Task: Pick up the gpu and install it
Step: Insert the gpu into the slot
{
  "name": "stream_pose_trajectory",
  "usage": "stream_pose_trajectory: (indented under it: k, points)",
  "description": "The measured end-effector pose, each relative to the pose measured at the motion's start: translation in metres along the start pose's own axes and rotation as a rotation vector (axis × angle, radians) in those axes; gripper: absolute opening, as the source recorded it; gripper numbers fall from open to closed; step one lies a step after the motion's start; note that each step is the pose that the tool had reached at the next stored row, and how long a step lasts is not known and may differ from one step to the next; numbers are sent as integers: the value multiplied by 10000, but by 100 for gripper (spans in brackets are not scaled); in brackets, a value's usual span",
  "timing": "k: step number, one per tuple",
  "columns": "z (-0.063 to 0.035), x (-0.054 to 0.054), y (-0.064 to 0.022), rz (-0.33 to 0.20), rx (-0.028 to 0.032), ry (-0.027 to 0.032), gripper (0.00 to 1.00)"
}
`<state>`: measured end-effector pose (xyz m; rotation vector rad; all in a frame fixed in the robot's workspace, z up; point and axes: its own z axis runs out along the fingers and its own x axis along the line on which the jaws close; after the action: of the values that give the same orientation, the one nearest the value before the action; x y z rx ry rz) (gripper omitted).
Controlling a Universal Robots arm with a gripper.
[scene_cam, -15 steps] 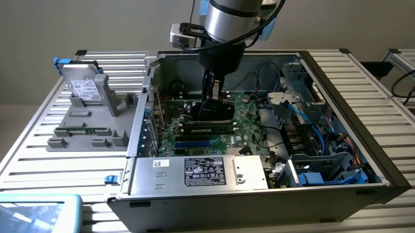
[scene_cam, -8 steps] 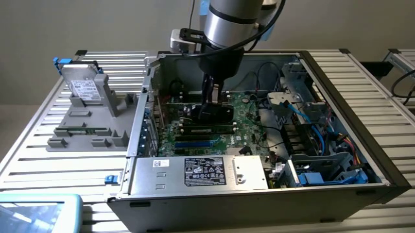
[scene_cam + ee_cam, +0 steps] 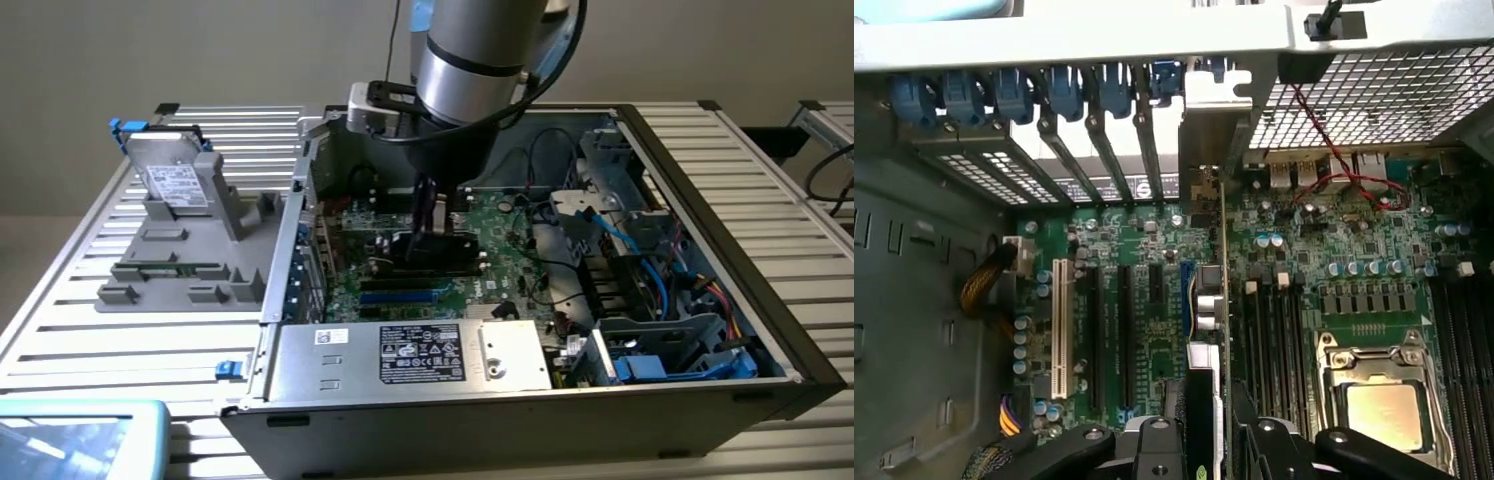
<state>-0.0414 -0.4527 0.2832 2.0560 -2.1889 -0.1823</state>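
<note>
Fingers [image 3: 1151, 445] grip the gpu [image 3: 1210, 300] edge-on inside the computer case [image 3: 534, 440]. Card stands upright above the motherboard's [image 3: 1154, 240] slots.

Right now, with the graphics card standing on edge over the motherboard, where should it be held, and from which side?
By its upper long edge, from straight above, with the gripper pinching the two flat faces. The graphics card is thin and stands on edge, its lower edge facing the motherboard slots, so the upper edge is the free one.
</note>
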Motion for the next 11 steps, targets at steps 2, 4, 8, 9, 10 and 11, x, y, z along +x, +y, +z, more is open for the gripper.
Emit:
stream_pose_trajectory:
  k: [2, 4, 8, 9, 10, 11]
  points:
    - [36, 36, -6, -1, -4, -1, 28]
    - [72, 56, -13, 0, -19, 1, 28]
    - [145, 72, -21, 1, -88, 4, 28]
    - [160, 74, -23, -1, -116, 7, 28]
    - [175, 76, -24, -2, -149, 10, 28]
    - [185, 76, -24, -1, -176, 10, 28]
